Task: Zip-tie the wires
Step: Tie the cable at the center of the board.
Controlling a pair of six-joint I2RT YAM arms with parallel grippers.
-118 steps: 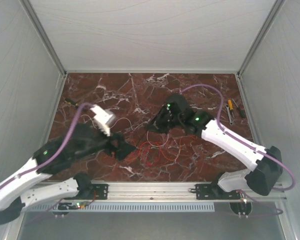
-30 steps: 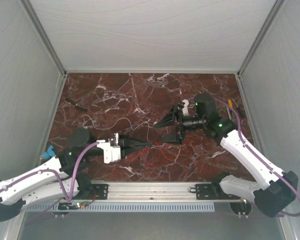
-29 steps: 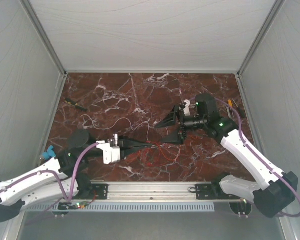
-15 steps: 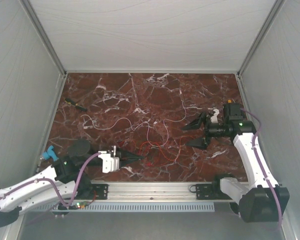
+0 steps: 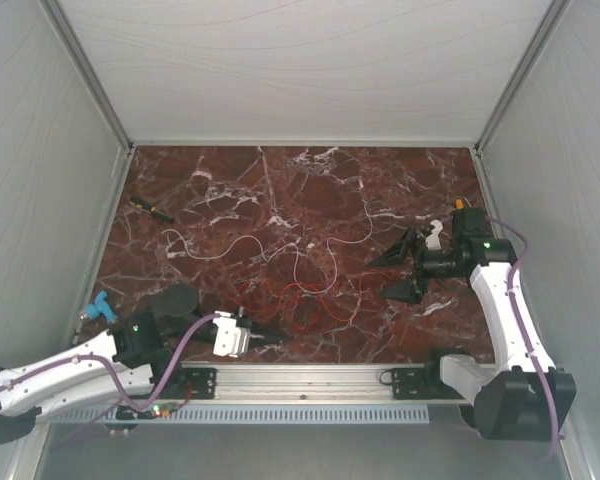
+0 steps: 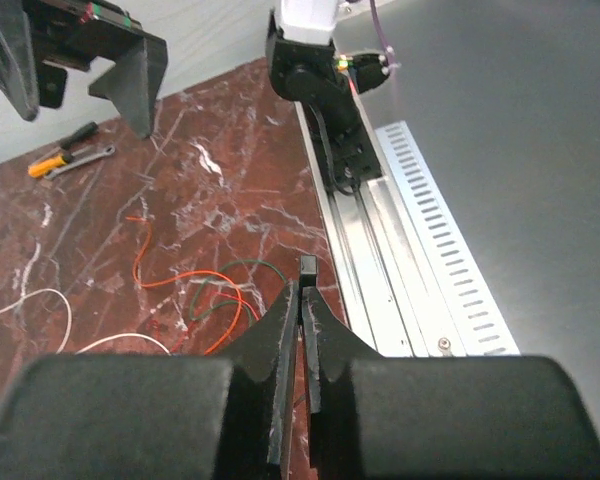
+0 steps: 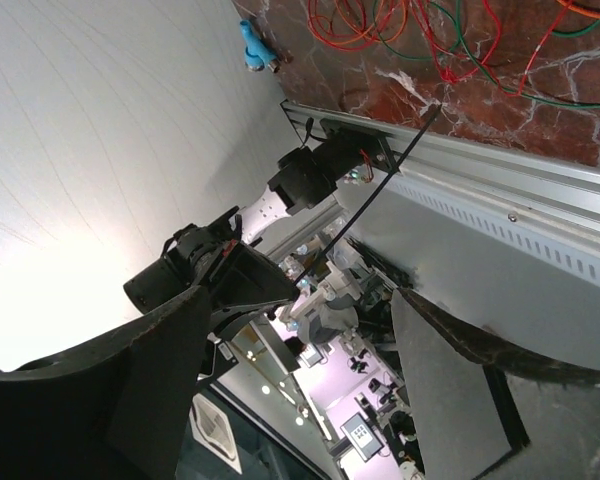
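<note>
Both arms backed off since last look. Left gripper (image 6: 301, 305) pinching zip tie (image 6: 307, 268) near front rail (image 5: 310, 378); right gripper (image 5: 377, 277) spread, empty. Wires (image 5: 305, 300) loose between them. Guessing: slide tie under red-orange loops, low, slow.

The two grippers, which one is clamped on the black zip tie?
The left gripper: it is pinched shut on the zip tie, whose end sticks out past the tips. The right gripper stands wide open.
</note>
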